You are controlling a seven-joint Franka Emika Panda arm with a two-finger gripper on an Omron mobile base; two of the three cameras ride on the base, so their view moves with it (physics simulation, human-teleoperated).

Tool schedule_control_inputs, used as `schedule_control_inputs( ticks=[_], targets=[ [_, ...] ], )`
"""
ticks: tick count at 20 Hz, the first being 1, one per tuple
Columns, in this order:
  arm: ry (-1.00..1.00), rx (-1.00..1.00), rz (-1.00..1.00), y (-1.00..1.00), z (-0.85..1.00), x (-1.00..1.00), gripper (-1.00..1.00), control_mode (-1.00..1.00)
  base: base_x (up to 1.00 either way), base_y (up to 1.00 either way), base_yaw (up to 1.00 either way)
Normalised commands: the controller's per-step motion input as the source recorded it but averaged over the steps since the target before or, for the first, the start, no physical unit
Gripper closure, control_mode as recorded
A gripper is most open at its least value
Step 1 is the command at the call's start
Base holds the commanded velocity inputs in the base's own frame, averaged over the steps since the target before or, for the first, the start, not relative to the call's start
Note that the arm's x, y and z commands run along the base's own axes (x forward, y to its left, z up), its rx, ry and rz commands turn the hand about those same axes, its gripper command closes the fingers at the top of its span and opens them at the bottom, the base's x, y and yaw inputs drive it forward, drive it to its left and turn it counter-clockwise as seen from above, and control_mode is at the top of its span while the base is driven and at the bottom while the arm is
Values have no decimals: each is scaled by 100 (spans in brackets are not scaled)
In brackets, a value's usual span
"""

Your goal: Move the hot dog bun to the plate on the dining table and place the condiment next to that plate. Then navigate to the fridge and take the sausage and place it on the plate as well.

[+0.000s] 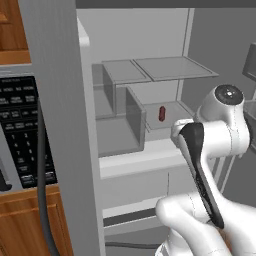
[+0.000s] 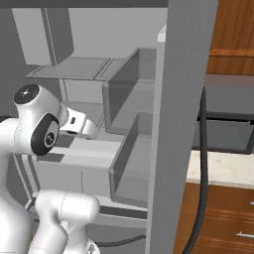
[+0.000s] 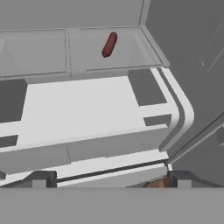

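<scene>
**Open fridge, sausage on the shelf, jaws wide and empty**

Grey fridge interior [image 1: 150, 100] stood open ahead, with glass shelves stepped one above another and a pale ledge running across below them. Flanked by a fridge door edge [image 1: 60, 125] on the side of the black keypad appliance [image 1: 22, 130], with wooden cabinets [image 1: 15, 30] above and below that appliance. Seen from the right base view: the opposite door edge [image 2: 181, 124] beside a pale countertop [image 2: 223, 168] and wood drawers beneath.

Lay alone on the lowest glass shelf [image 1: 170, 117], the sausage [image 1: 162, 113]: small, dark red, toward the back of that shelf and close to the fridge's inner side wall. Appeared in the hand view as a slanted red-brown piece [image 3: 109, 44] on the far shelf, beyond the pale ledge [image 3: 83, 109].

Gripper [image 3: 109, 180] spread as wide as it goes, dark fingertips [image 3: 41, 178] at the two lower corners of the hand view, nothing between them and nothing touched. Well short of the sausage, with the whole pale ledge lying between.

Arm [image 1: 220, 130] rose in front of the fridge, elbow joint high, forearm bent forward toward the shelves. Hand [image 2: 77, 124] reached in toward the fridge at about the height of the pale ledge, angled downward onto it.
</scene>
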Motion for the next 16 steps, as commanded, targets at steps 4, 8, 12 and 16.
schedule_control_inputs(
  ticks=[4, 8, 12, 16],
  targets=[
    [-9, 1, -7, -36, 0, 49, -100, -100, 0, 0, 0],
    [-6, 0, -9, -2, 0, 54, -100, -100, 0, 0, 0],
    [-3, 0, -7, 0, 0, 62, -100, -100, 0, 0, 0],
    [0, 0, -5, 0, 0, 66, -100, -100, 0, 0, 0]
  ],
)
